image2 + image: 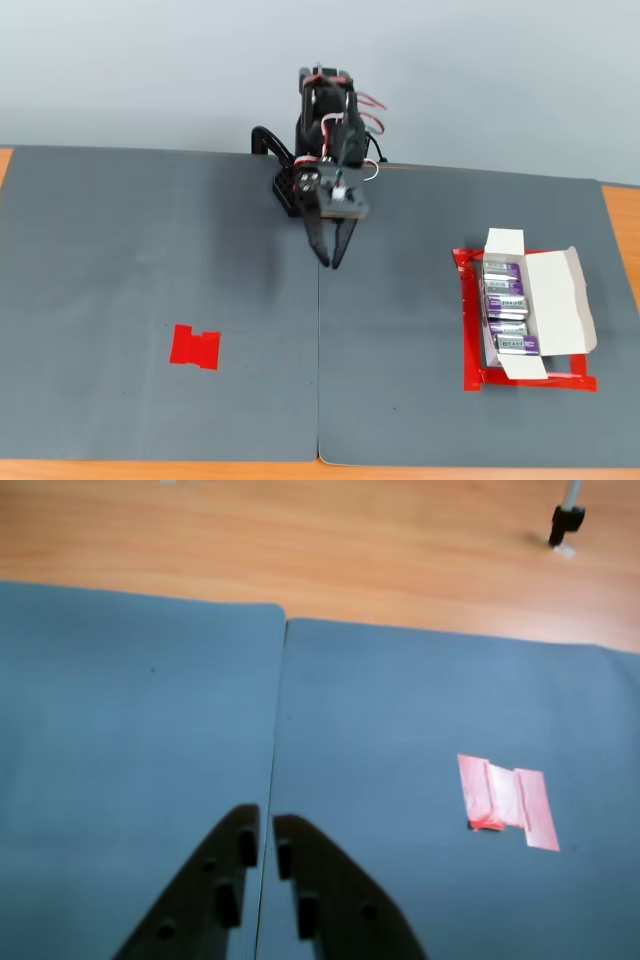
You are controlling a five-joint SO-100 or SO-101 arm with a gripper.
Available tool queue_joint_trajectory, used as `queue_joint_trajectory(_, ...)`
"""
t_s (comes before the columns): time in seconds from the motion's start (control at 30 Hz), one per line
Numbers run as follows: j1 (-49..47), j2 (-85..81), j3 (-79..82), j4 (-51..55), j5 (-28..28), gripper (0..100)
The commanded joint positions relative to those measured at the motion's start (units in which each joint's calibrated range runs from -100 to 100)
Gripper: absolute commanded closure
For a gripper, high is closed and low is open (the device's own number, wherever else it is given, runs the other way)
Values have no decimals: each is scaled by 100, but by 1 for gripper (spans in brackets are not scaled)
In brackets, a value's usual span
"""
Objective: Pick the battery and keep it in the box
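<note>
In the fixed view, a red tape patch (195,347) lies on the left grey mat (150,300), well apart from everything else. Near the seam between the two mats, the arm (325,130) stands at the far edge of the bench (620,215), and its tool (329,264) points down toward the mat with the fingers drawn together to a point, holding nothing. To the right, inside a red tape rectangle (470,340), sits the box (560,300), its flaps folded out. Five batteries lie in a row in its trough; the nearest battery (518,345) is at the front end, the others touching one after another behind it.

In the wrist view, the tool (265,845) enters from the bottom edge, its dark fingers almost touching, one on either side of the seam, nothing between them. The tape patch (507,802) lies to the right on the mat (420,730), with bare wood beyond.
</note>
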Motion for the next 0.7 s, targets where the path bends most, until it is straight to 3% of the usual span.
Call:
queue_joint_trajectory(0.0,313,-493,679,-90,-19,98)
queue_joint_trajectory(0.67,343,-467,2190,14,-9,98)
